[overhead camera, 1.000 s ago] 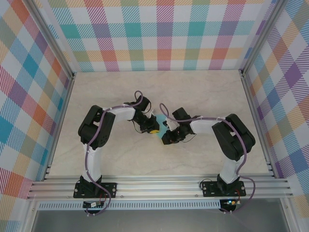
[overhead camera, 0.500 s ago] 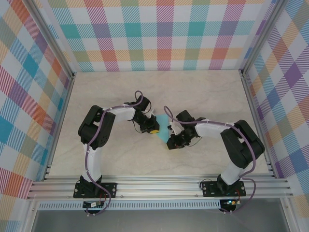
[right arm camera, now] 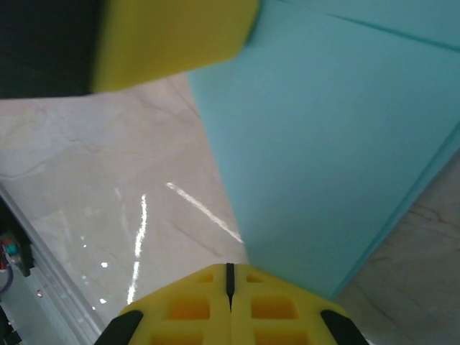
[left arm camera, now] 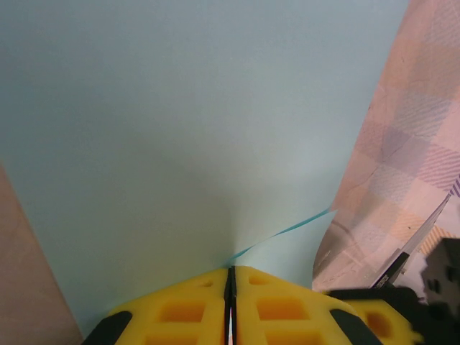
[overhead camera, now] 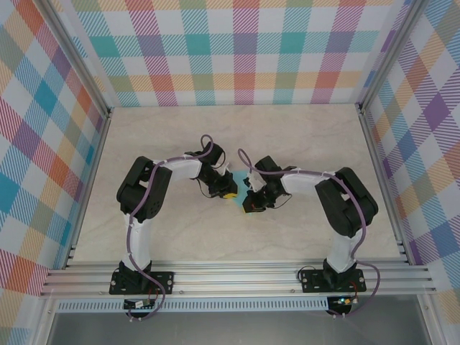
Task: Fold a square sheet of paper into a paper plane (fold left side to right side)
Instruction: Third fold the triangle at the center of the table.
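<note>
Two tools at tabletop (overhead camera: 302, 144) centre, left tool (left arm camera: 231, 273) clamped on square sheet of paper (left arm camera: 180, 129), sheet between both tools, right tool (right arm camera: 230, 267) closed at its edge, we cannot tell if gripping.

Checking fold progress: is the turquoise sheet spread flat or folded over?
Folded over, at least partly: the square sheet of paper shows doubled edges along its lower right in the right wrist view. How many folds, cannot tell.

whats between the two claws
The paper runs from the left claw to the right claw; the right wrist view shows it best.
</note>
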Tool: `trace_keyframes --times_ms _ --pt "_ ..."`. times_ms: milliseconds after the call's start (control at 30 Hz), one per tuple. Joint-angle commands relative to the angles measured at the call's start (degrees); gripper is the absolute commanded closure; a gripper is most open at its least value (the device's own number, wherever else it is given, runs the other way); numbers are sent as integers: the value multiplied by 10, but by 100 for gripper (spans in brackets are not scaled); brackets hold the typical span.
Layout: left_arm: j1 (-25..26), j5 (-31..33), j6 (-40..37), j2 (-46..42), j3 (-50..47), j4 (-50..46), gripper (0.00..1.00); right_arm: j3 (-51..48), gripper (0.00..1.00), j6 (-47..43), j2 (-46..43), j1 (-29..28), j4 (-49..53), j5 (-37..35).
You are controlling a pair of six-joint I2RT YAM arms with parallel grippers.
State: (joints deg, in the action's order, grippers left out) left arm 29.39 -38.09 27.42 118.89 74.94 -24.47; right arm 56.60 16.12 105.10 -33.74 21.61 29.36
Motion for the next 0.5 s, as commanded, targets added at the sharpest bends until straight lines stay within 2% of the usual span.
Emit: trace_keyframes --times_ms 0,267,467 --pt "4 66 -7 38 -4 -23 90 2 100 5 13 2 13 -17" --pt "3 64 -18 27 16 -41 89 -26 100 25 14 8 26 -49" --pt "2 47 -25 -24 40 -49 76 -38 100 32 32 20 28 -30"
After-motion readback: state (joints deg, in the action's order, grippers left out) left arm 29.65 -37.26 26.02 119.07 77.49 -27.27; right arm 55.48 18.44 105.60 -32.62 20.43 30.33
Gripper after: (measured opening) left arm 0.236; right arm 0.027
